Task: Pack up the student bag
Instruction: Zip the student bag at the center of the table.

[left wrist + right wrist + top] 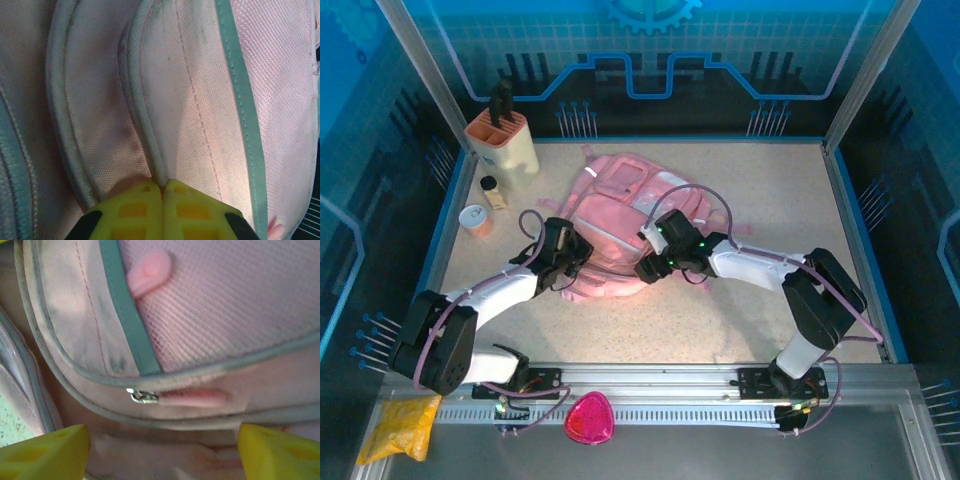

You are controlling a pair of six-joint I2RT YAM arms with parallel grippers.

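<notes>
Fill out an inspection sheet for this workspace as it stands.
Surface: speckled beige table, no spills seen.
Job's things: student bag lying mid-table; its zipper pull sits just beyond the right hand's fingers.
Clutter: knife block, small bottle and round tub at the far-left corner; yellow pouch and magenta pouch on the near ledge.
Hands: left hand shut on a piped seam of the bag; right hand open, holding nothing.
Cables: purple cables loop along both arms, above the bag.
Surroundings: blue enclosure walls, aluminium frame.
</notes>
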